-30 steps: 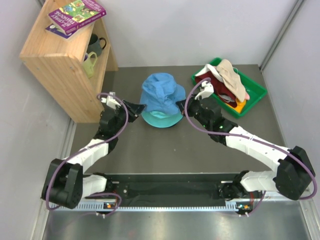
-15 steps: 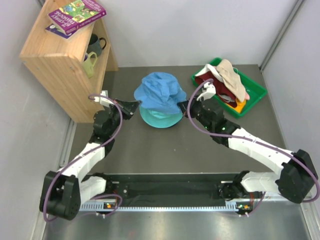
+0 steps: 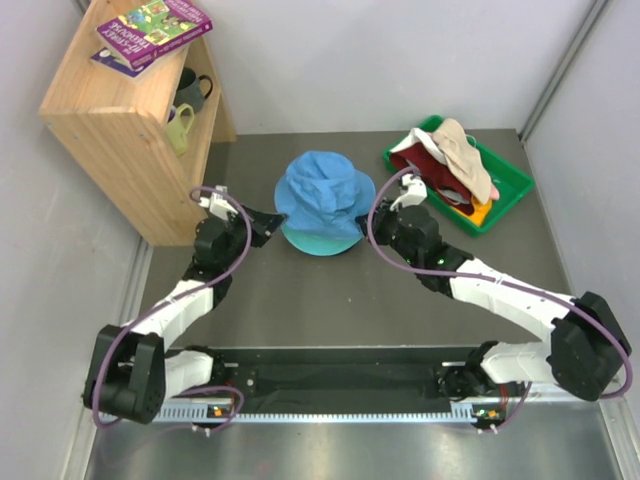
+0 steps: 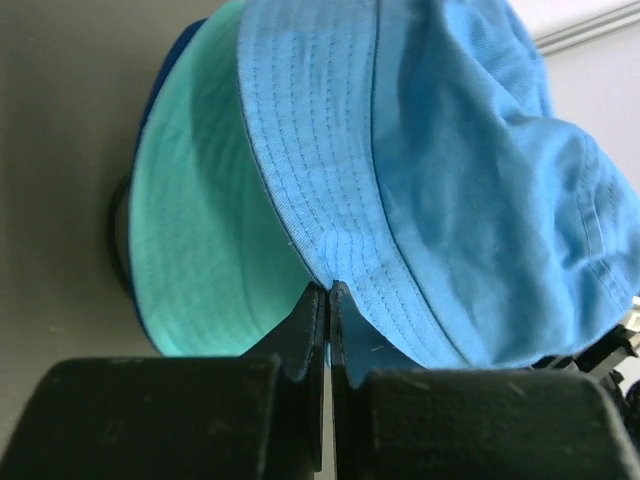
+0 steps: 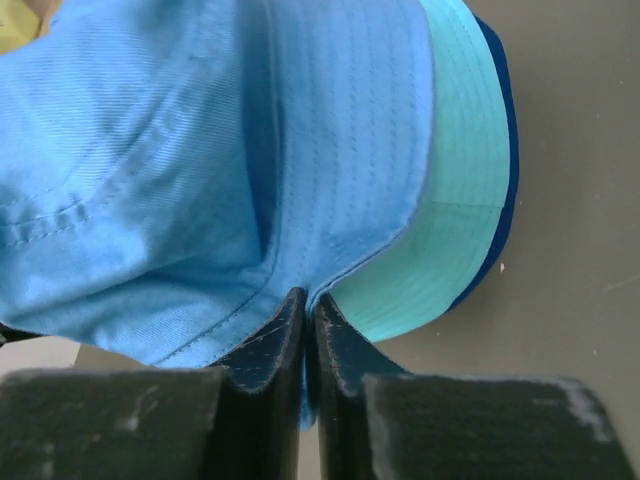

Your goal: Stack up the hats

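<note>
My left gripper (image 3: 272,218) and right gripper (image 3: 374,211) flank blue hat (image 3: 325,190), both pinched on its brim. Open table (image 3: 330,300) between my arms, near side of hat: free passage. Wooden shelf (image 3: 120,140) crowds my left; green tray (image 3: 508,186) heaped with hats (image 3: 455,160) blocks my right; walls (image 3: 400,60) close behind

Two hats are at mid-table, a light blue hat (image 3: 325,188) held above a teal hat (image 3: 318,242); a dark blue edge (image 5: 507,120) beneath may be a third. One green tray (image 3: 512,185) holds a heap showing several colours, among them a beige hat (image 3: 465,150), a dark red hat (image 3: 410,156) and an orange-yellow hat (image 3: 481,212), the exact count unclear. One wooden shelf (image 3: 110,125) carries two books, a dark blue-purple book (image 3: 155,22) and a purple book (image 3: 115,62), and two mugs, a dark mug (image 3: 188,90) and a pale green mug (image 3: 178,128).
</note>
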Controlling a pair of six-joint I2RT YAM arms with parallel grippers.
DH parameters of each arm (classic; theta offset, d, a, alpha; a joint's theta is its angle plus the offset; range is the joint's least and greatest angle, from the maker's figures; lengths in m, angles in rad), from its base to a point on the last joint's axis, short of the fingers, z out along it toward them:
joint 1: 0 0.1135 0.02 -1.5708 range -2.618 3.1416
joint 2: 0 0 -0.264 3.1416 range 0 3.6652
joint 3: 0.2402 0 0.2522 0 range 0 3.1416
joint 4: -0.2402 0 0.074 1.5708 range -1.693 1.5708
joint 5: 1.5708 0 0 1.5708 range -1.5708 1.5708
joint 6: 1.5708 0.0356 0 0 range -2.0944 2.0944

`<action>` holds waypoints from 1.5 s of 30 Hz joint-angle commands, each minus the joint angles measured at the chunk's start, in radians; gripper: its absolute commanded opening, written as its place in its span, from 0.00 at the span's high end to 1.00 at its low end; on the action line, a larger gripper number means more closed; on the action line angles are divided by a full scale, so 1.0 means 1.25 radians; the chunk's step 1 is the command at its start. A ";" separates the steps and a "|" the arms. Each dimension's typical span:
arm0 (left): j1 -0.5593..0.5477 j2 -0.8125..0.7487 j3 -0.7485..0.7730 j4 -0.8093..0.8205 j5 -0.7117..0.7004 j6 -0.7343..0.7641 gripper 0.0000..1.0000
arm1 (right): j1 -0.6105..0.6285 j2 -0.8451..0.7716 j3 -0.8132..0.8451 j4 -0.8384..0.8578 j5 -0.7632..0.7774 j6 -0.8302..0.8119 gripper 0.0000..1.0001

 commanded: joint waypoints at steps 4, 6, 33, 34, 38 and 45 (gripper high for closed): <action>0.068 0.038 0.009 0.002 0.071 0.053 1.00 | -0.070 -0.025 -0.009 -0.008 -0.127 -0.091 0.46; 0.077 0.054 0.023 -0.009 0.109 0.079 1.00 | -0.096 -0.042 0.001 -0.001 -0.202 -0.123 0.37; 0.092 0.077 0.096 -0.053 0.159 0.176 1.00 | -0.297 0.198 0.121 0.258 -0.573 -0.061 0.87; 0.091 0.078 0.095 -0.054 0.157 0.179 1.00 | -0.297 0.196 0.113 0.244 -0.563 -0.063 0.97; 0.091 0.088 0.107 -0.063 0.172 0.194 1.00 | -0.306 0.180 0.047 0.237 -0.513 -0.061 1.00; 0.091 0.141 0.130 -0.064 0.186 0.199 1.00 | -0.323 0.212 0.023 0.235 -0.486 -0.061 1.00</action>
